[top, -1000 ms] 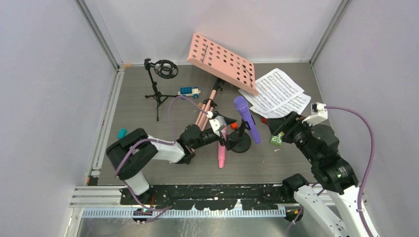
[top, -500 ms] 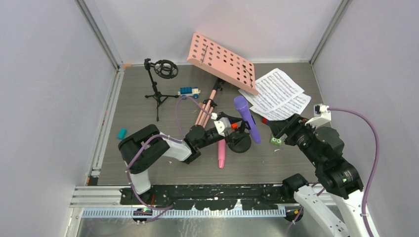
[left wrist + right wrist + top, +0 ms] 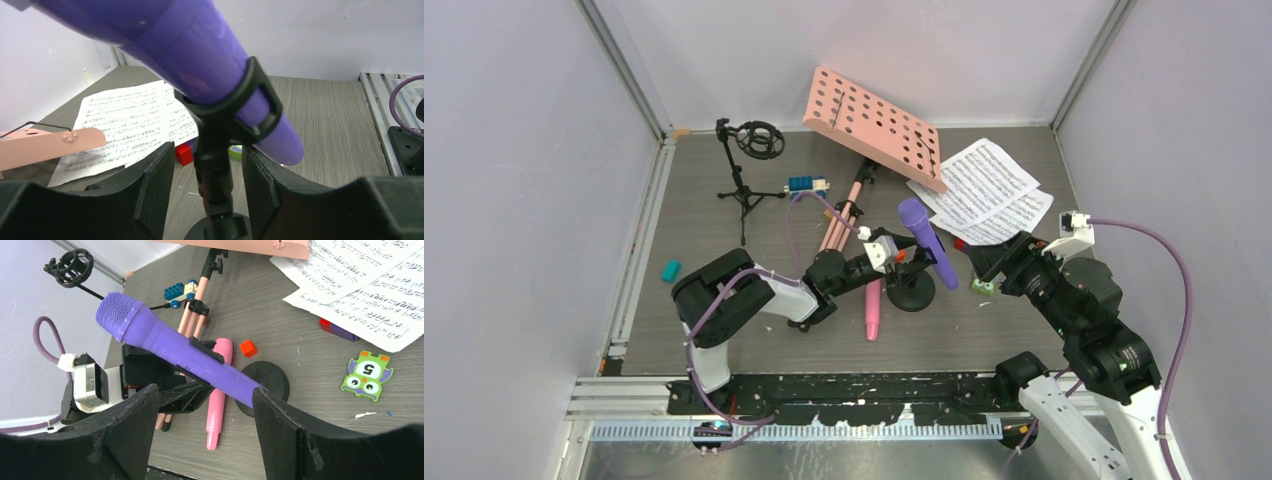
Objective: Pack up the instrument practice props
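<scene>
The purple microphone (image 3: 924,240) sits tilted in a black mic mount with a round base (image 3: 912,292). My left gripper (image 3: 900,262) is open, its jaws standing either side of the mount's post (image 3: 215,165) with a gap on both sides. My right gripper (image 3: 982,262) is open and empty, just right of the microphone's lower end (image 3: 235,382). The pink microphone (image 3: 873,310) lies flat beside the base. The pink perforated rack (image 3: 874,125) lies toppled at the back, its legs folded. White sheet-music pages (image 3: 984,190) lie at the back right. A second black mount on a tripod (image 3: 749,160) stands at the back left.
A blue toy car (image 3: 807,185) lies by the tripod. A green owl tile (image 3: 982,286) lies under my right gripper. There is a red block (image 3: 248,347) by the round base, a red and purple block (image 3: 339,330) at the pages' edge, and a teal block (image 3: 670,269) at the left.
My left gripper has moved slightly right at the mount's post. My right gripper has barely moved and stays open.
</scene>
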Tool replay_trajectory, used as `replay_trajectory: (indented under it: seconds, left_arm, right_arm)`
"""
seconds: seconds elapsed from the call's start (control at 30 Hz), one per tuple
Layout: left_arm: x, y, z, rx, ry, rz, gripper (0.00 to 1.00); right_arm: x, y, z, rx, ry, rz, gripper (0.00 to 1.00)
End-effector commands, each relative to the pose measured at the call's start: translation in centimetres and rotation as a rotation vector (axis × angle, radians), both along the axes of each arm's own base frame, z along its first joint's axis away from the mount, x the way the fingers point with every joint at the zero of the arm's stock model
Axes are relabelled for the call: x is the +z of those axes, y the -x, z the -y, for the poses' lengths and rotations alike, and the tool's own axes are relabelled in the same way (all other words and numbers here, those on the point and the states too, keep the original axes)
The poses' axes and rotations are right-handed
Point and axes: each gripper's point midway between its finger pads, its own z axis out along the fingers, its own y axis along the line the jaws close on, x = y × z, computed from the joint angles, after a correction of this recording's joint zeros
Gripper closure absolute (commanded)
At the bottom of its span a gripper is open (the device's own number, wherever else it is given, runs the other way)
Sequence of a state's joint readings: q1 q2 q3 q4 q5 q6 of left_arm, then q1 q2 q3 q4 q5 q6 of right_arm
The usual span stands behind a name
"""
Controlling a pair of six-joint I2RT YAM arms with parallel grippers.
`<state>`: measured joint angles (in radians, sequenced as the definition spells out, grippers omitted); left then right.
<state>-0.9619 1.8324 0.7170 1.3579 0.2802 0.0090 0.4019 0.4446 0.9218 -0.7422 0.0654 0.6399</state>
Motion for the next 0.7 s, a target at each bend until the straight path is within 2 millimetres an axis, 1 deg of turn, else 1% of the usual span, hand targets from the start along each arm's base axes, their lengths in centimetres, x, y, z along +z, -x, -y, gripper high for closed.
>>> replay_trajectory:
  seconds: [0.0, 0.17, 0.23, 0.27, 0.3, 0.33, 0.37, 0.43, 0.5, 0.57, 0.67]
  left_arm:
    - [2.3, -0.4, 0.6, 0.008, 0.068, 0.072, 0.49]
    - [1.2, -0.5, 0.8, 0.002, 0.050, 0.057, 0.55]
    - [1.0, -0.6, 0.8, 0.003, 0.047, 0.052, 0.61]
    - [0.9, -0.5, 0.9, 0.002, 0.045, 0.052, 0.66]
    - [0.9, -0.5, 0.9, 0.000, 0.044, 0.054, 0.73]
    - [0.9, -0.5, 0.9, 0.001, 0.046, 0.053, 0.84]
    - [1.0, -0.6, 0.9, 0.002, 0.049, 0.051, 0.91]
    - [1.3, -0.7, 0.9, 0.009, 0.057, 0.046, 1.00]
    - [1.5, -0.6, 0.9, 0.006, 0.061, 0.046, 1.00]
    - [1.4, -0.4, 0.9, -0.004, 0.058, 0.047, 1.00]
    - [1.4, 0.1, 1.0, -0.035, 0.055, 0.049, 1.00]
  right_arm:
    - [1.6, 0.4, -0.3, 0.022, -0.026, 0.039, 0.27]
    - [1.8, 0.5, -0.3, 0.026, -0.023, 0.044, 0.27]
    - [2.0, 0.5, -0.6, 0.041, -0.022, 0.048, 0.27]
    - [2.1, 0.5, -0.8, 0.053, -0.021, 0.050, 0.27]
    - [2.2, 0.5, -1.1, 0.075, -0.023, 0.055, 0.27]
    - [2.4, 0.6, -1.6, 0.102, -0.026, 0.058, 0.27]
    - [2.5, 0.6, -1.9, 0.120, -0.030, 0.061, 0.27]
    - [2.6, 0.3, -2.9, 0.171, -0.036, 0.075, 0.28]
    - [2.2, 0.1, -4.0, 0.241, -0.011, 0.087, 0.28]
    - [1.6, -0.4, -4.6, 0.287, 0.034, 0.111, 0.28]
    - [1.8, -1.1, -5.3, 0.342, 0.091, 0.215, 0.27]
